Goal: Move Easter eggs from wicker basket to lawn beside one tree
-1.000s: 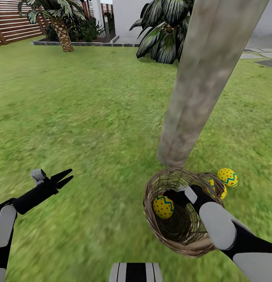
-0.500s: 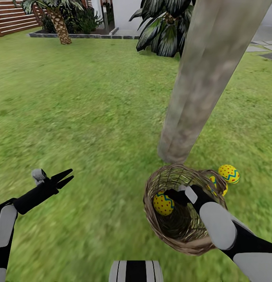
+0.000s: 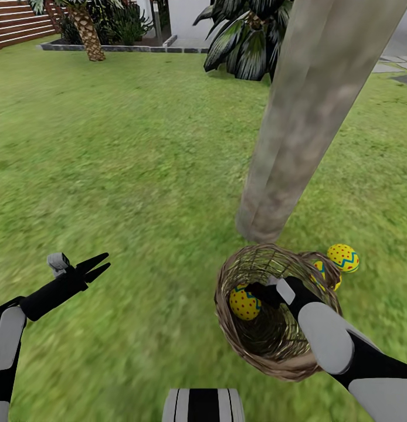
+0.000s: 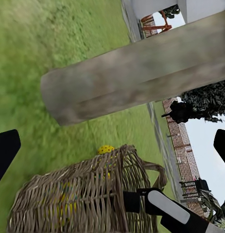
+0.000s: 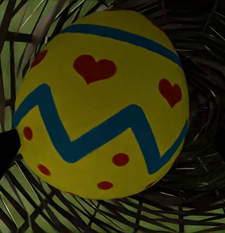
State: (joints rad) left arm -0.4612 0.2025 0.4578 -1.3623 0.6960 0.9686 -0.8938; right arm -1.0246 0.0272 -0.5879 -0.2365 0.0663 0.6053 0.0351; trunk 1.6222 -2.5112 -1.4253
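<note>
Head view, as I see it from the console: basket on the lawn, standing upright, just beside the foot of the tree. One egg inside, against the near-left wall. My right gripper reaches over the rim into the basket, tip next to that egg; I cannot tell how its jaws stand. Second egg on the grass past the basket, near the trunk; a third shows partly through the weave beside it. My left gripper hangs over bare grass well apart from the basket, fingers spread, holding nothing.

Left wrist view: basket seen side-on, trunk behind it, a grass egg peeking over the rim, right arm entering.

Right wrist view: basket egg up close, red hearts and dots, blue zigzag, wicker around it; one dark fingertip at its edge, contact unclear
</note>
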